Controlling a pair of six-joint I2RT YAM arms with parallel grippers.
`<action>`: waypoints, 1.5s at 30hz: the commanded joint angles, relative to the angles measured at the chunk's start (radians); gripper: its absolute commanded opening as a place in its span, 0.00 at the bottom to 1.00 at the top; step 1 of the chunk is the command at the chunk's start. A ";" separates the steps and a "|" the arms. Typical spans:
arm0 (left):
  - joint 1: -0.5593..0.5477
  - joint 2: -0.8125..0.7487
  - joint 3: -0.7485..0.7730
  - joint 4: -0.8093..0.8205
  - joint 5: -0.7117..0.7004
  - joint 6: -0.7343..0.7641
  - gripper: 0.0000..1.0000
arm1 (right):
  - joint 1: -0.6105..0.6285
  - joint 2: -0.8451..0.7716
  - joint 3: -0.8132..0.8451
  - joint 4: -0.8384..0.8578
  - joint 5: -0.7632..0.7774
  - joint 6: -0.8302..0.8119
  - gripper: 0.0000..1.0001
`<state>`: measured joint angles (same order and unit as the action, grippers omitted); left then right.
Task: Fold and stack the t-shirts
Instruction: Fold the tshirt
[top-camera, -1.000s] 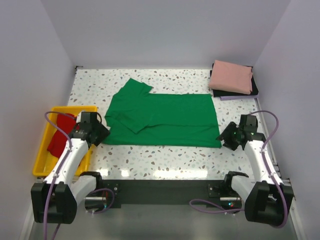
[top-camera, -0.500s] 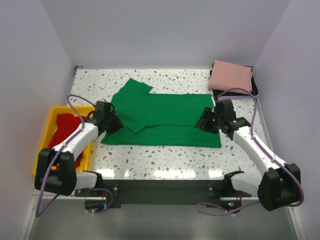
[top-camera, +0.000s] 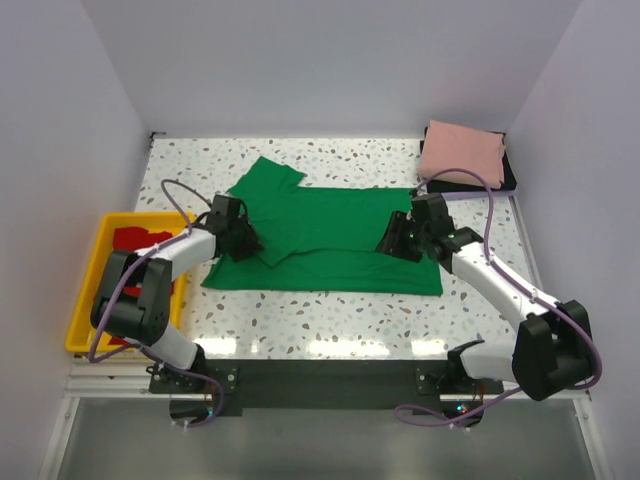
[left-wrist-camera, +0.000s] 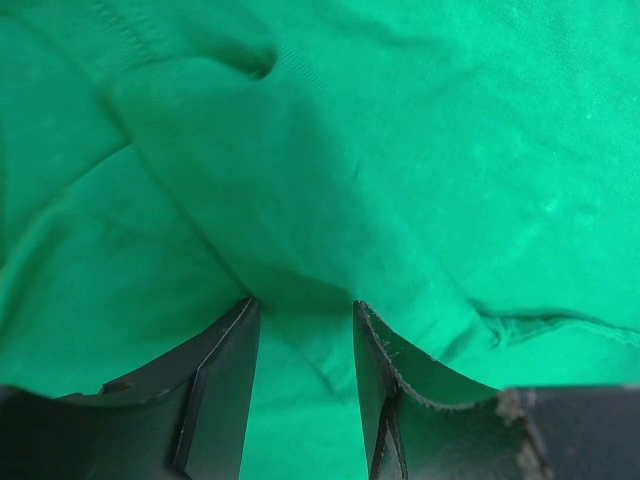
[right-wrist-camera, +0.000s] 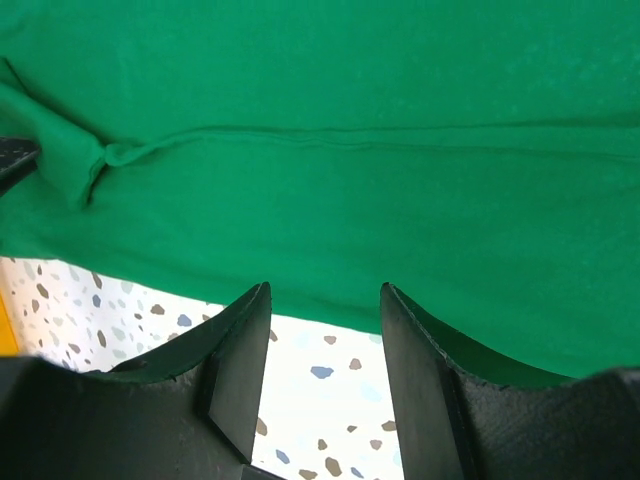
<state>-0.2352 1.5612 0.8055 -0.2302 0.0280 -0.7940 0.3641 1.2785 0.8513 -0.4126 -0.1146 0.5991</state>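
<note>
Speckled white terrazzo tabletop (top-camera: 330, 312), walled in pale grey, carries a bright green cotton t-shirt (top-camera: 330, 235) spread flat at its centre, one sleeve folded across the body. The left gripper (left-wrist-camera: 302, 303) is pressed to the shirt's left end, jaws apart with a raised ridge of cloth running between them (not pinched, as far as the wrist view shows). The right gripper (right-wrist-camera: 325, 292) hangs over the shirt's right end, jaws parted and empty. A folded salmon pink t-shirt (top-camera: 460, 152) sits at the far right corner; a crumpled red t-shirt (top-camera: 130, 240) lies in a yellow plastic tray (top-camera: 85, 300).
</note>
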 joint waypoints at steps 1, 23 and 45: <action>-0.012 0.039 0.053 0.078 0.018 -0.014 0.47 | 0.006 0.002 0.042 0.055 0.007 0.005 0.51; -0.038 0.272 0.357 0.092 0.061 -0.011 0.38 | 0.015 0.016 0.012 0.081 0.003 -0.015 0.51; -0.050 0.062 0.330 -0.124 -0.279 0.047 0.44 | 0.049 0.027 0.043 0.081 0.084 -0.073 0.50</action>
<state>-0.2886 1.7695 1.1843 -0.2665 -0.0685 -0.7792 0.3958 1.2964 0.8516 -0.3595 -0.0441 0.5610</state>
